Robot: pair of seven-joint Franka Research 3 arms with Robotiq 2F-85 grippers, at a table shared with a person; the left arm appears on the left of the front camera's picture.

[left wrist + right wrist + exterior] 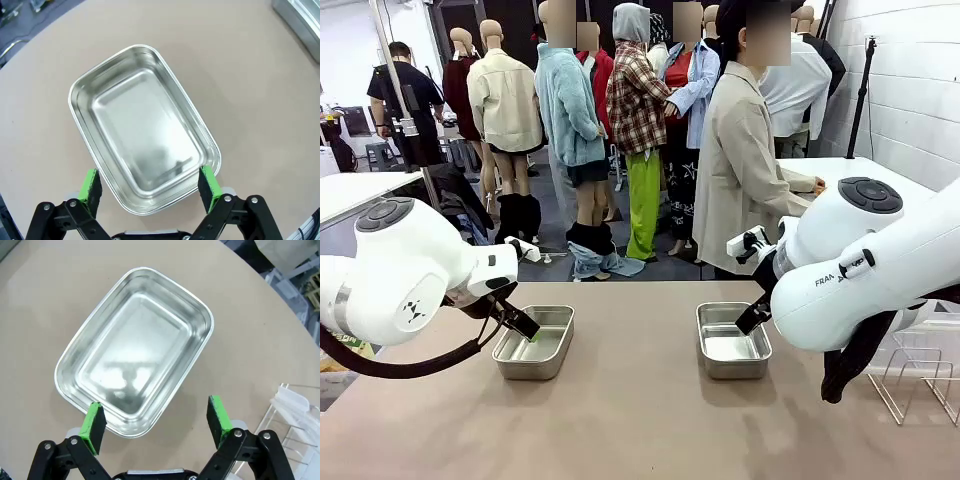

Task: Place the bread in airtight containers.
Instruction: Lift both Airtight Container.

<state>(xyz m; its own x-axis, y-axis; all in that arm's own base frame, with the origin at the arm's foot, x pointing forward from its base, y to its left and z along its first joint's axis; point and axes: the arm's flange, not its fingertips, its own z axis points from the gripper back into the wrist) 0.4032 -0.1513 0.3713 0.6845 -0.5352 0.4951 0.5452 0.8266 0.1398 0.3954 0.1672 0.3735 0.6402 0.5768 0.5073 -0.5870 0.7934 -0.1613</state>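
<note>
Tan table point(640, 430) carries two steel containers, well apart: left container point(145, 130) and right container point(135, 350), both empty and open-topped. Above each one's near end hangs a pincer — left gripper point(149, 172) and right gripper point(155, 405), jaws spread wide, holding nothing. Filling seems not yet begun — next, a gripper must get bread to drop in.

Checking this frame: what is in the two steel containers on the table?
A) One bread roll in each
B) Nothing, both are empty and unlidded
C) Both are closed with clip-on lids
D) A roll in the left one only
B: the wrist views look straight down onto bare, shiny metal bottoms in the left container and the right container, with no lid on either.
</note>
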